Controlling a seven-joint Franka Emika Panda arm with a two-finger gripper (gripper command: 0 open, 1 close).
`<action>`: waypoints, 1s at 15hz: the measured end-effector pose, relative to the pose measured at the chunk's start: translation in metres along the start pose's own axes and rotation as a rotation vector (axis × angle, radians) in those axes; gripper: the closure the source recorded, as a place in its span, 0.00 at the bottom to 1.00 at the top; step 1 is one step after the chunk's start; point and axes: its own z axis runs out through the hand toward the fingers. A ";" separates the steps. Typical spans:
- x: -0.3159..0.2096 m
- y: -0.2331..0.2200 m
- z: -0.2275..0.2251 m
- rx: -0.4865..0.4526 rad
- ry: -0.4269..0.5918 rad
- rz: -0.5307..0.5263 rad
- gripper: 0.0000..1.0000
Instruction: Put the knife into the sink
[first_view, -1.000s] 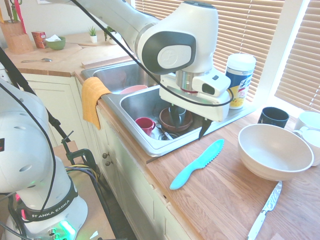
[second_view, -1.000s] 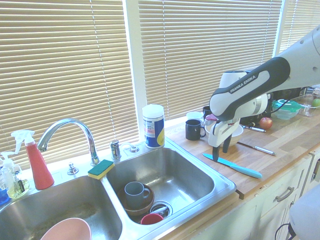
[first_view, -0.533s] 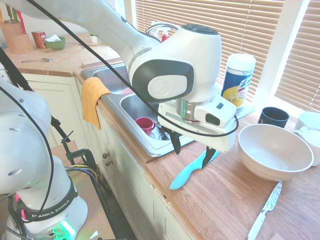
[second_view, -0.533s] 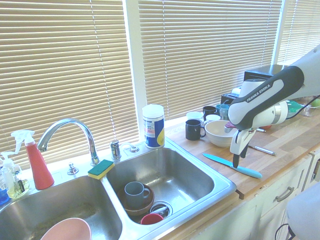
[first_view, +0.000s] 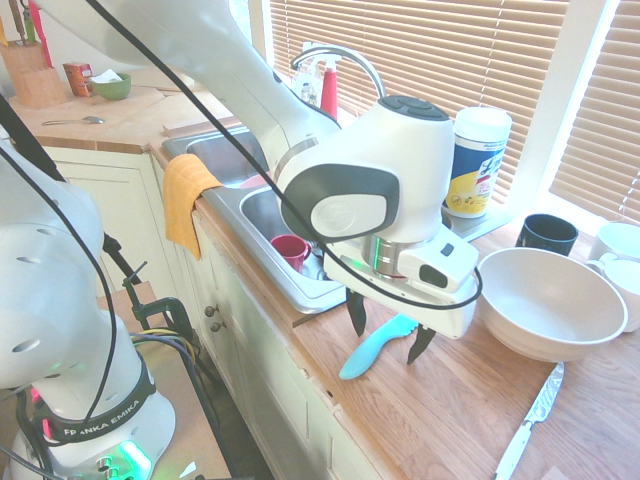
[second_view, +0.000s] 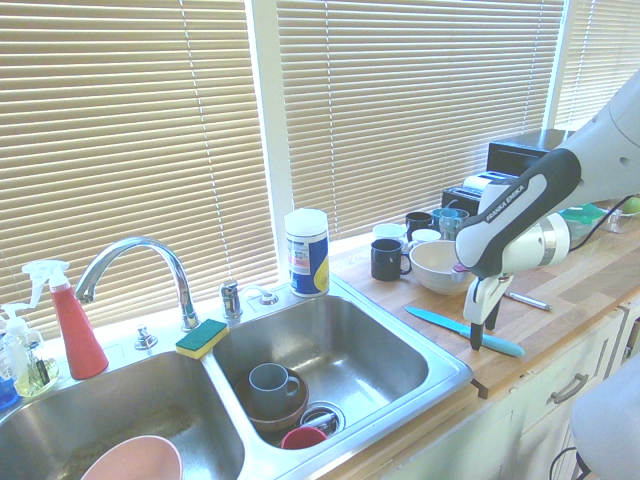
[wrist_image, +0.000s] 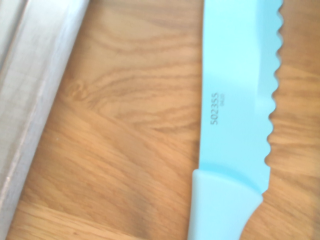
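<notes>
One turquoise plastic knife (first_view: 385, 340) with a serrated edge lies flat on the wooden countertop (first_view: 440, 400), just beside the front corner of the shiny rectangular steel sink (second_view: 440, 365), not yet lifted. Directly above it hangs the white arm's two-finger gripper (first_view: 385, 330), pointing down, dark fingers (first_view: 356, 312) spread wide with nothing between them, one on each side of the knife near where blade meets handle. Long axis of the knife runs slantwise across the counter, handle toward the counter's front edge, blade tip toward the window; in the second exterior view it runs roughly alongside the sink's rim. Open jaws seem to straddle it across its width, so probably a long descent and a squeeze left before any lift. Close up in the wrist view: blade, small print and start of the handle, with the steel rim along one side. Nearby but clear of the grasp: a large cream ceramic bowl (first_view: 550, 300) just beyond the gripper, a silvery metal knife (first_view: 530, 415) well apart on the wood, a black mug (first_view: 547, 233) and a white-and-blue wipes canister (first_view: 478, 160) toward the window. Inside the sink, a red cup (first_view: 290, 250) and a grey mug in a brown bowl (second_view: 272, 392), likely the only things to avoid on the drop.
</notes>
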 end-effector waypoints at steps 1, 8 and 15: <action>0.000 0.000 0.000 0.000 0.000 -0.002 1.00; 0.000 -0.003 0.000 -0.001 0.002 -0.017 1.00; 0.002 -0.005 0.000 0.000 0.010 -0.018 1.00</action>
